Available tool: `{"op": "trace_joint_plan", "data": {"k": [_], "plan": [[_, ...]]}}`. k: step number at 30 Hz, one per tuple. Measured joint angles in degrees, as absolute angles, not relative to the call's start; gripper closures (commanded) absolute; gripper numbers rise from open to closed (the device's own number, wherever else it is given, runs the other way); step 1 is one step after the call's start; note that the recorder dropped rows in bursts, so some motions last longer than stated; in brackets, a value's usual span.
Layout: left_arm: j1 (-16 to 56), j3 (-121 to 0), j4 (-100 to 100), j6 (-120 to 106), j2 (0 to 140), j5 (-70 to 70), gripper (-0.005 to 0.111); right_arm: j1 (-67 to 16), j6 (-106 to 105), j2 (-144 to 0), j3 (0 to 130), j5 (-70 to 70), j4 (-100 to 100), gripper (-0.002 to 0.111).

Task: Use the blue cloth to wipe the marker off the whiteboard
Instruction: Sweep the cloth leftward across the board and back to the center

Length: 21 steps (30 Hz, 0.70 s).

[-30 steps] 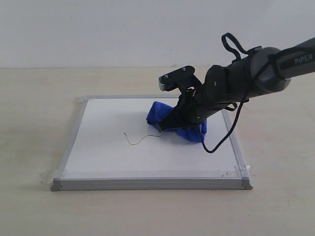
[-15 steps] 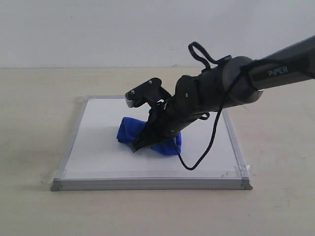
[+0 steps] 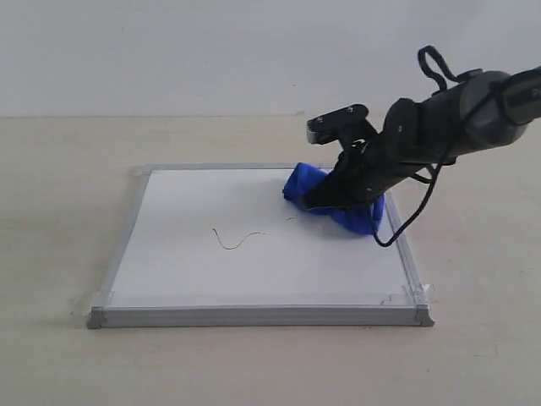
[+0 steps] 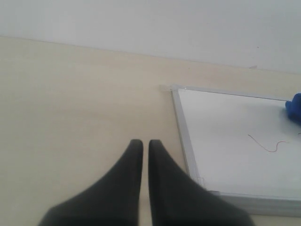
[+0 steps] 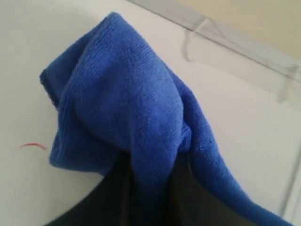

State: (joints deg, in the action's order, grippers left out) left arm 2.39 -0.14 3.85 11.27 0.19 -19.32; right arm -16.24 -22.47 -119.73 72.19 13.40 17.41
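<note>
Since half a second ago, the bunched royal-blue microfibre cloth (image 3: 359, 220) has been carried back from the middle of the board to its far right part. The thin dark wavy marker line (image 3: 237, 240) has been uncovered again and is not erased. The cloth is clamped between the black fingers of the right gripper (image 3: 324, 200). It rests on the flat white whiteboard with a grey metal frame (image 3: 186, 271), close to the right frame rail. A short faint stroke (image 3: 292, 219) is seen between the wavy line and the cloth. Clear tape bits (image 3: 404, 296) are stuck at the near corners. The board is laid on a pale beige table (image 3: 51, 220).

In the left wrist view the left gripper (image 4: 146, 148) is held over the table beside the board's frame. Its two dark fingers are brought together with only a thin slit between them. The "PiPER" lettering read on the right arm earlier is now out of the frame.
</note>
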Motion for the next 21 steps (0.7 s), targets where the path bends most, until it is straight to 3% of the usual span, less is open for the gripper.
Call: {"op": "trace_joint_plan", "data": {"k": [11, 16, 21], "plan": [[2.4, -0.1, 3.8, 11.3, 0.2, -19.3, 0.102, -33.4, -21.9, -119.9, 75.1, 19.5, 17.3, 0.108], [2.4, -0.1, 3.8, 11.3, 0.2, -19.3, 0.102, -32.6, -20.9, -120.7, 77.8, 23.1, 17.5, 0.108], [2.4, -0.1, 3.8, 11.3, 0.2, -19.3, 0.102, -26.4, -14.9, -124.5, 85.1, 29.5, 14.4, 0.108]]}}
